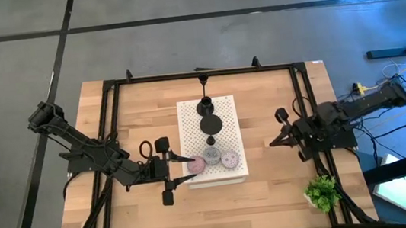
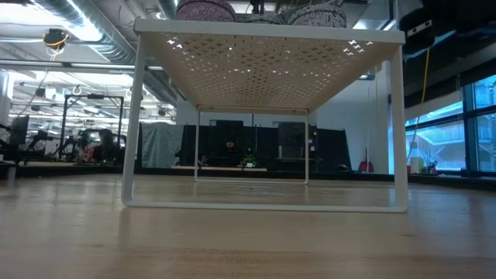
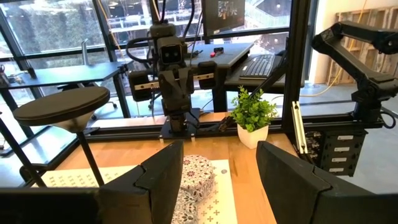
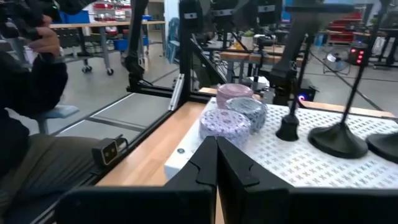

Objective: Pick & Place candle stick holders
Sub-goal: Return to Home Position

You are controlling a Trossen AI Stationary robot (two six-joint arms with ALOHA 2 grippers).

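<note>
A white perforated board on thin legs stands mid-table. Three black candle stick holders rest on their round bases on it, in a row from far to near. Pink, grey and lavender pucks lie flat along its near edge. My left gripper is open and level at the board's near left corner, its fingertips either side of the pink puck. My right gripper is shut, off the board's right edge, holding nothing. My left gripper comes level from the table's left. Its far finger stands in front of a patterned puck on the board. That finger hides the spot, so I cannot tell whether it touches. The gap beside it shows bare board.
A small green plant in a white pot sits at the table's near right corner. A black frame runs round the tabletop. Bare wood lies on both sides of the board. A seated person shows beyond the table's near side.
</note>
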